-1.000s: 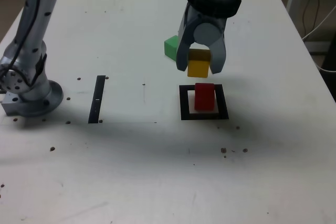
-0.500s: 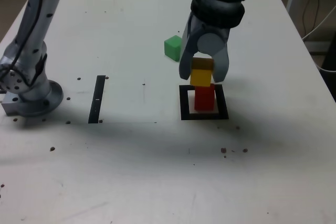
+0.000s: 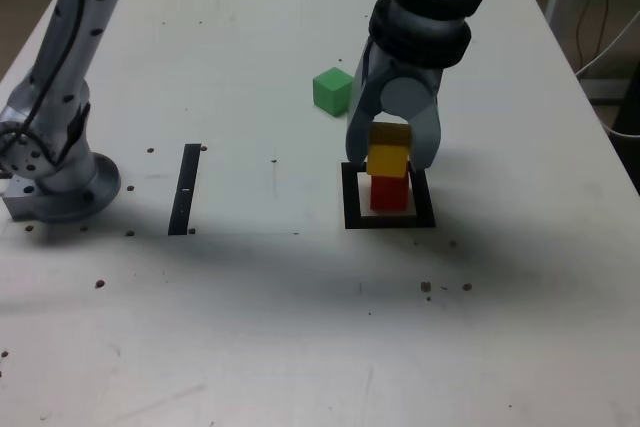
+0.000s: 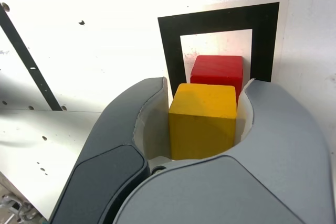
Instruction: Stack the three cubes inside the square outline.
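Your jaws, clamped on the yellow matte cube (image 3: 388, 160), are lowering it onto the red matte cube (image 3: 390, 193); release next.

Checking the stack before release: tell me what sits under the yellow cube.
The red cube sits directly below the yellow cube, inside the square outline. The gripper clasps the yellow cube. Whether the cubes' faces actually touch cannot be seen.
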